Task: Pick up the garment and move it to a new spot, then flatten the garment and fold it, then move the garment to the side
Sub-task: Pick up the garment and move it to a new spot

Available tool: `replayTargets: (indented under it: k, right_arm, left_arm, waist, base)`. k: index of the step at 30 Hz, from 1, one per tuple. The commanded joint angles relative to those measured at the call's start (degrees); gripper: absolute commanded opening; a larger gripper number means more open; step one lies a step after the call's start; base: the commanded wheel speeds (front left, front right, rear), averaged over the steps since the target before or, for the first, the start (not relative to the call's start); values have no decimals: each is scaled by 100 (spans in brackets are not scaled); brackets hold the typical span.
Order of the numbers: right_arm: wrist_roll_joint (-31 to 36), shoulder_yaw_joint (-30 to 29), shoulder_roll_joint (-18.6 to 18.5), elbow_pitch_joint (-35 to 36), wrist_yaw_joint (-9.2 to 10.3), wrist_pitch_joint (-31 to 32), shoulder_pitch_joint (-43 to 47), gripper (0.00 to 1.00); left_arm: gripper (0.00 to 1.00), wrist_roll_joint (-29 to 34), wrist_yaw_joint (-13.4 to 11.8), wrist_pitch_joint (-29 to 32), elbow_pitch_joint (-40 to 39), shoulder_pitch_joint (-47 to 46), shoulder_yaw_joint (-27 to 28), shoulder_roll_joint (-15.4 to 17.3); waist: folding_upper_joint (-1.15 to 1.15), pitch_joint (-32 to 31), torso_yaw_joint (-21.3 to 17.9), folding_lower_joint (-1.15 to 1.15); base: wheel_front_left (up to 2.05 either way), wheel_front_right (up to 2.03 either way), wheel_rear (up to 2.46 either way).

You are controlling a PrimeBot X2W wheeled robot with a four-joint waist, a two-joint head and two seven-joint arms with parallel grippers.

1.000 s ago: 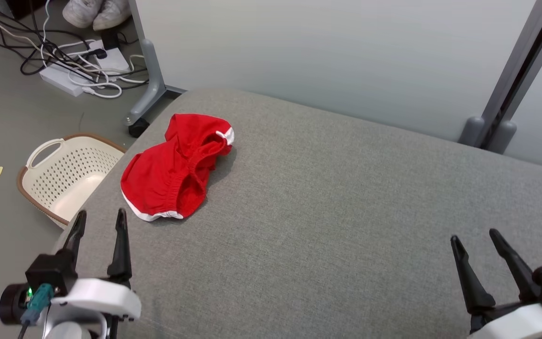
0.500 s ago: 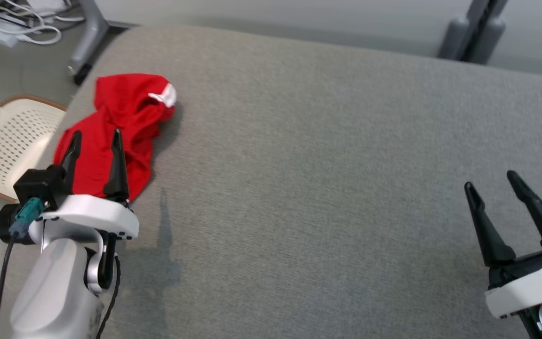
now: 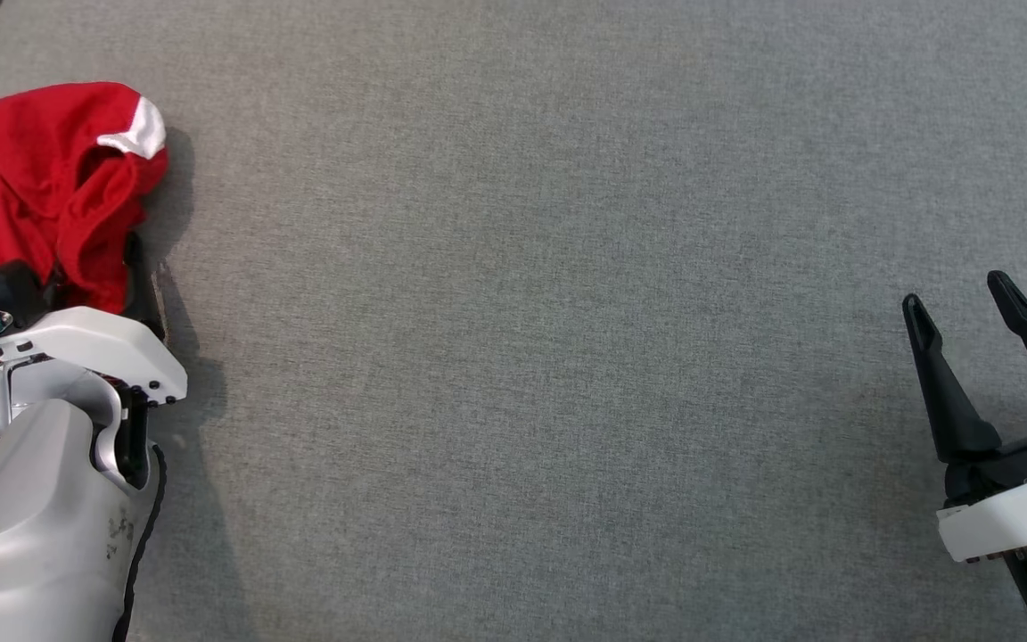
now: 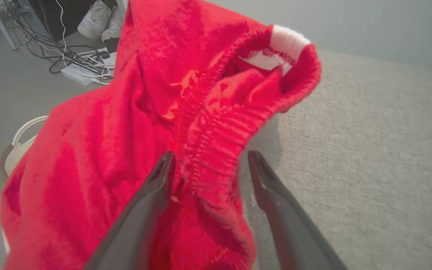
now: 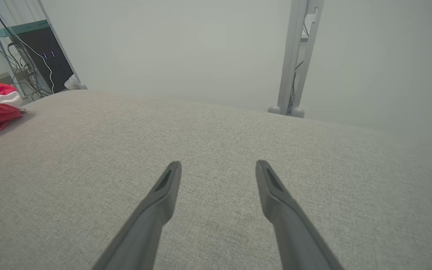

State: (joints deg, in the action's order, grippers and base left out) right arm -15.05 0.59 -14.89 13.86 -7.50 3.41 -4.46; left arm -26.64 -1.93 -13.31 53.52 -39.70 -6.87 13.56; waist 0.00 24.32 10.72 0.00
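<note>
Left wrist view: spread fingers (image 4: pixel 146 202) straddle waistband (image 4: pixel 216 138) of red garment (image 4: pixel 99 135).

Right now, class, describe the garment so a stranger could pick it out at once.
Start with the grey upholstered surface; at its left edge the open left gripper straddles the garment. It is a crumpled heap, bright red against the grey, with an elastic waistband and white trim.

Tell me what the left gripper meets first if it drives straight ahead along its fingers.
The red garment. Its gathered waistband lies between the left gripper's open fingers at the tips, so contact looks almost immediate; exact depth is unclear.
</note>
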Motion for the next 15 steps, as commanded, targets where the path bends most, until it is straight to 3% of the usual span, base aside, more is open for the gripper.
replayTargets:
  k: [1, 2, 3, 9, 15]
  right_arm:
    - [-40, -19, -41, -25, 1, -52, -86, 100]
    - [-45, -28, -45, -42, 1, -59, -103, 100]
    - [-51, -36, -43, -61, 1, -65, -109, 100]
    - [-44, -56, 23, -159, 1, -119, -85, 100]
    - [-16, -44, 140, -337, 1, -217, 57, 100]
  left_arm:
    - [100, -32, 58, -30, 160, -158, 11, 13]
    - [72, -44, 85, -43, 244, -212, 10, 11]
    - [0, -57, 122, -73, 310, -243, 11, 4]
    - [0, -51, 217, -169, 364, -137, 81, -17]
    - [0, 90, 130, -184, -517, 491, 404, 29]
  waist:
    - [0, 88, -57, 0]
    - [0, 96, -55, 0]
    - [0, 96, -49, 0]
    - [0, -96, -32, 0]
    - [0, -596, -34, 0]
  base:
    - [0, 0, 0]
    - [0, 0, 0]
    - [0, 0, 0]
    - [0, 0, 0]
    - [0, 0, 0]
